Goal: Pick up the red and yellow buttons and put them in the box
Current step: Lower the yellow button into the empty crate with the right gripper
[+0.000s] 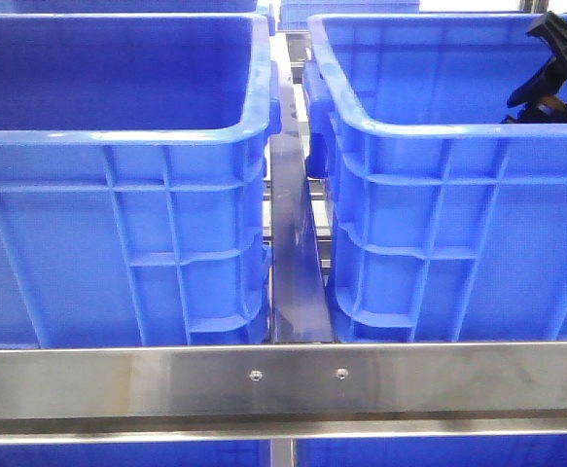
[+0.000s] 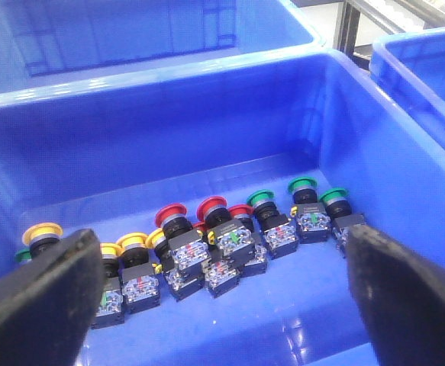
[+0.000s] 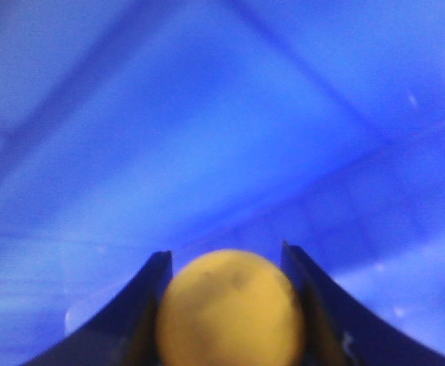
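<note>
1. Your right gripper (image 3: 230,305) has its jaws clenched on a round, matte orange-yellow button cap (image 3: 230,309), faintly smudged, held inside the right-hand blue plastic crate (image 1: 439,195).
2. Your left gripper (image 2: 222,297) hangs with its jaws released and wide apart over a row of push buttons (image 2: 207,244) lying on the floor of another blue crate (image 2: 169,130).
3. In that row you can count about three red mushroom caps (image 2: 211,206), four yellow caps (image 2: 42,231) and three green caps (image 2: 301,184), each on a black block.
4. The front view shows two large blue crates side by side.
</note>
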`<state>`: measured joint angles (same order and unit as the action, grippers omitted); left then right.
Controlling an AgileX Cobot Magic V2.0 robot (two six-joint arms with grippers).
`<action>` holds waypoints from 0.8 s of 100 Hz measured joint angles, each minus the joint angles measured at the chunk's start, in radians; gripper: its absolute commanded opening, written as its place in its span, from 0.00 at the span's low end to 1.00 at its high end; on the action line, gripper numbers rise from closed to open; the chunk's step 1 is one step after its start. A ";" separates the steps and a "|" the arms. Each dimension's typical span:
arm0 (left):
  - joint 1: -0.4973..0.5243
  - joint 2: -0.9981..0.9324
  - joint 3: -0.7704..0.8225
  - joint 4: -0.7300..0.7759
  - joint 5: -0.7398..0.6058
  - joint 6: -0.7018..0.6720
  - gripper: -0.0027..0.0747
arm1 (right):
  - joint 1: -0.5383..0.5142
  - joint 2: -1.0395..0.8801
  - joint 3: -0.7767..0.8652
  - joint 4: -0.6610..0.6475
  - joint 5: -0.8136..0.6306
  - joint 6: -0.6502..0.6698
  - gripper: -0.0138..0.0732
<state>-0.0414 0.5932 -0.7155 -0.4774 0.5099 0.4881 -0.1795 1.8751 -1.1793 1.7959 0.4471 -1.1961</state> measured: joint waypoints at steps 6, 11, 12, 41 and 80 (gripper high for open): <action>0.000 0.000 0.000 0.000 0.000 0.000 0.80 | 0.000 0.000 -0.004 0.000 -0.002 0.000 0.30; 0.000 0.000 0.000 0.000 -0.002 0.000 0.80 | 0.000 0.002 -0.006 0.000 -0.007 0.000 0.30; 0.000 0.000 0.000 0.000 -0.002 0.000 0.80 | 0.000 0.002 -0.006 0.000 -0.009 0.000 0.30; 0.000 0.000 0.000 0.000 -0.002 0.000 0.80 | 0.000 0.050 -0.021 0.000 -0.042 0.002 0.30; 0.000 0.000 0.000 0.000 -0.002 0.000 0.80 | -0.004 0.073 -0.039 0.015 -0.021 0.004 0.43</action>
<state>-0.0414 0.5932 -0.7155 -0.4774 0.5081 0.4881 -0.1833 1.9484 -1.2180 1.8111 0.4257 -1.1921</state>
